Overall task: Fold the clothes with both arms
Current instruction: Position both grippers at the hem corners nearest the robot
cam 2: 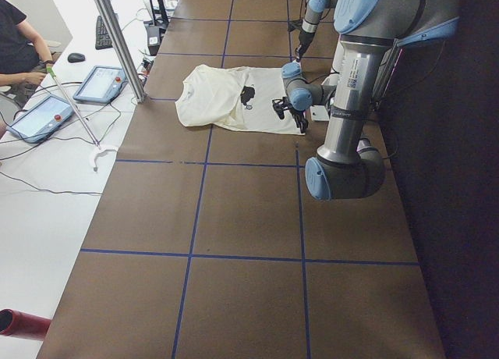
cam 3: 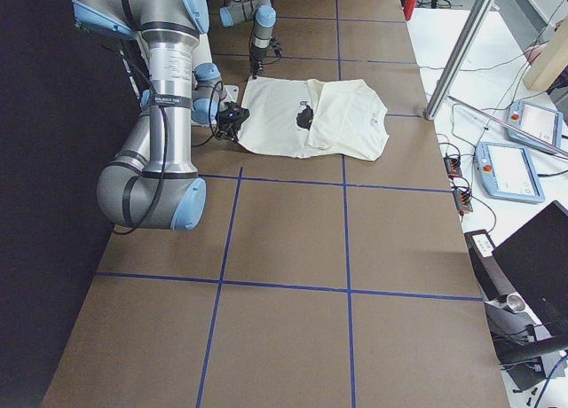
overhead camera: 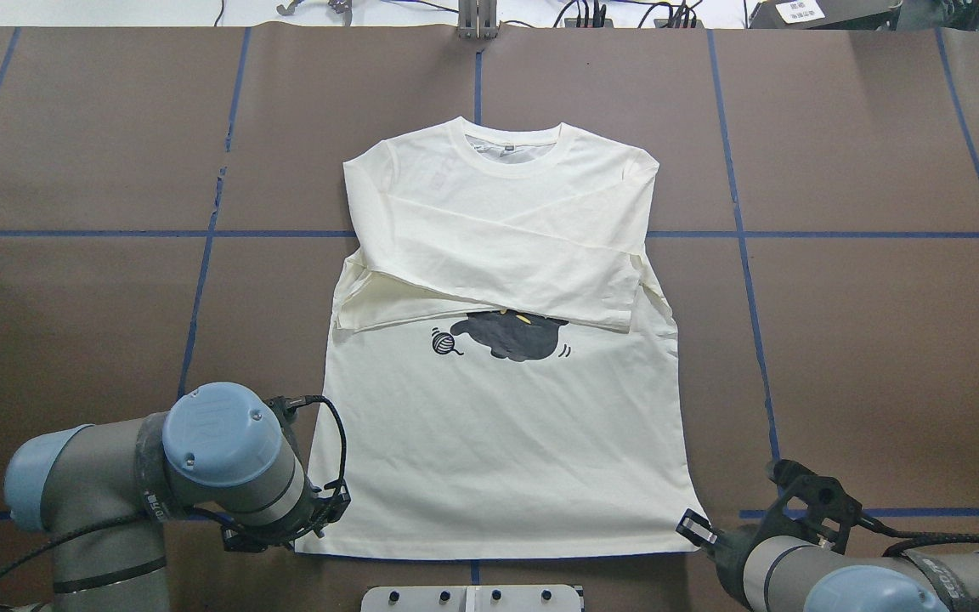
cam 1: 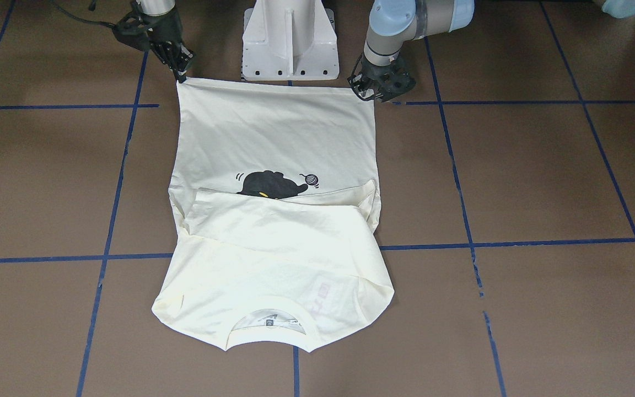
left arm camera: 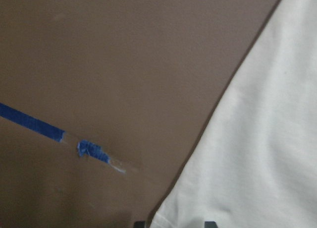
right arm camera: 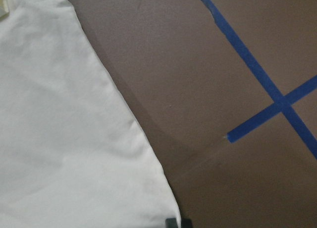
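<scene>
Left gripper (cam 1: 375, 94): low at the shirt's (overhead camera: 498, 442) hem corner on the robot's left, close to the bench's (overhead camera: 880, 340) robot-side edge. In its wrist view two dark fingertips (left arm camera: 140, 223) stand apart, with the cloth corner lying between them.
Right gripper (cam 1: 181, 73): tilted, tip down at the other hem corner, touching it or just beside it. Its jaws are together.
Shirt: flat, print side up, about midway along the bench. The hem is toward the robot-side edge and the collar (overhead camera: 517, 140) toward the far edge.
Sleeves (overhead camera: 498, 255): both folded across the chest, one overlapping the other, with cuffs reaching the opposite sides.
Cat (overhead camera: 511, 333): black, with its upper part hidden under the lower sleeve. The yarn ball (overhead camera: 442, 342) is just beside it.
Bench: brown, marked into squares by blue tape (overhead camera: 200, 289).
Pedestal (cam 1: 289, 38): white, at the robot-side edge between the two arms, just beyond the middle of the hem.
Person (cam 2: 15, 39): seated at a white desk beyond the bench's far edge, near two tablets (cam 2: 101, 83).
</scene>
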Robot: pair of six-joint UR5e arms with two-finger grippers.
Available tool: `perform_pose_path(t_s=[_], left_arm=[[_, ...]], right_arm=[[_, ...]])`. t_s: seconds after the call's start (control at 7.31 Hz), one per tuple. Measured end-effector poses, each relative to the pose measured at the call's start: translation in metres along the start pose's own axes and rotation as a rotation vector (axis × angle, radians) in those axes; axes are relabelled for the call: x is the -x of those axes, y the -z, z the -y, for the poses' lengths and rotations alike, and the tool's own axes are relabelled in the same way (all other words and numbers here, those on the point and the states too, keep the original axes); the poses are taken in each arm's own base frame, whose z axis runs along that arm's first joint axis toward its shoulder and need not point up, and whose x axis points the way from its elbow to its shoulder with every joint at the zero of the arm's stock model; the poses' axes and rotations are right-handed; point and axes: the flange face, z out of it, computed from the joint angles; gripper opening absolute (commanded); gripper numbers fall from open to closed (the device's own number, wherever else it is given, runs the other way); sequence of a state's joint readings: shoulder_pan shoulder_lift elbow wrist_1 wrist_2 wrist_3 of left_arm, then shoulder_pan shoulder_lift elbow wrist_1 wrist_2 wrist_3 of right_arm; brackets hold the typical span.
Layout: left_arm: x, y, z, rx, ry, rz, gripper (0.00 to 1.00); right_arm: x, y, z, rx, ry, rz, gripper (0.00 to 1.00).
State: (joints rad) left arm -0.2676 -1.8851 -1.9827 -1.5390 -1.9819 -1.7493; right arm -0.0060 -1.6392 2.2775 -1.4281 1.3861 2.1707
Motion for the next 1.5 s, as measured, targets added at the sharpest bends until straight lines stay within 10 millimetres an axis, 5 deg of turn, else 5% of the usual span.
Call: perform_pose_path(t_s=[0.41, 0.55, 1.09, 1.23, 1.5], left_arm=[[0.001, -0.008, 0.003, -0.007, -0.001, 0.013, 0.54], [0.001, -0.011, 0.004, -0.008, -0.001, 0.017, 0.56], [0.001, -0.02, 0.002, -0.003, 0.003, 0.029, 0.18], [0.0, -0.021, 0.001, -0.002, 0.002, 0.029, 0.0], [-0.003, -0.017, -0.002, 0.002, -0.002, 0.019, 0.0]], right_arm=[[-0.001, -0.001, 0.0, -0.002, 0.001, -0.002, 0.0], [-0.002, -0.002, 0.001, -0.004, 0.001, -0.004, 0.0], [-0.004, -0.005, 0.002, -0.009, 0.003, -0.012, 0.0], [-0.004, -0.005, 0.002, -0.009, 0.003, -0.012, 0.0], [-0.004, -0.005, 0.002, -0.008, 0.003, -0.012, 0.0]])
